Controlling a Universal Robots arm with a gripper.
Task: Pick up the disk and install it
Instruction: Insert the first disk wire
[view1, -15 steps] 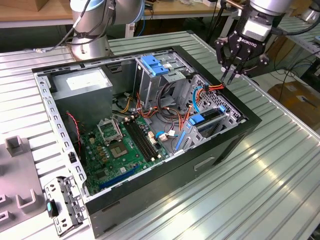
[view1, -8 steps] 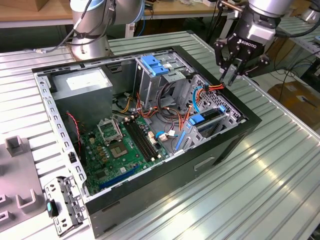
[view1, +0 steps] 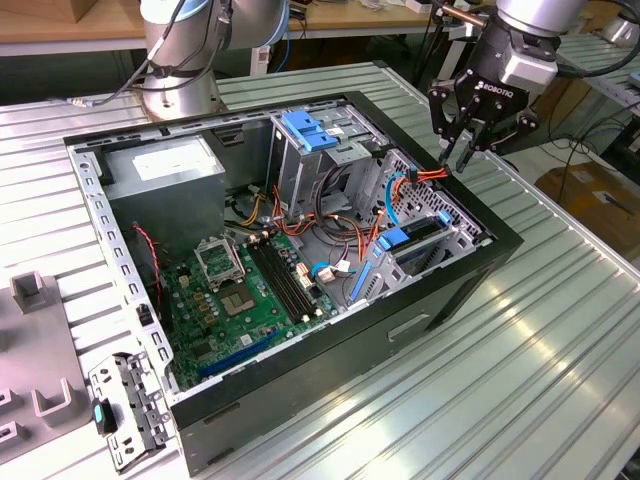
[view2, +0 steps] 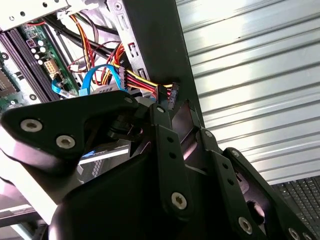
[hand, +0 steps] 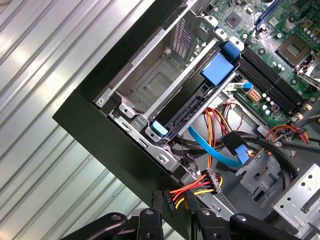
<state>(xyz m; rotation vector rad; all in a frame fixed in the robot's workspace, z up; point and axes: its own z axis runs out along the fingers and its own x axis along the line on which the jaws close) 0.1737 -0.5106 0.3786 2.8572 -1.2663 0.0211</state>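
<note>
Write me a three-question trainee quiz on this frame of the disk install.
1. Multiple choice: where is the disk? A on the table; B in a bay inside the computer case; C on the green board.
2. True or false: the gripper hangs above the case's edge at the exterior view's right.
3. Short answer: what colour is the disk's bracket?
Key: 1 B; 2 true; 3 blue.

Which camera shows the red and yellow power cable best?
The first wrist view: the power cable lies in plain sight, coloured wires and black plug alike. The exterior view shows it small, as orange strands by the gripper. In the second wrist view it is close, but the gripper overlaps part of it.
</note>
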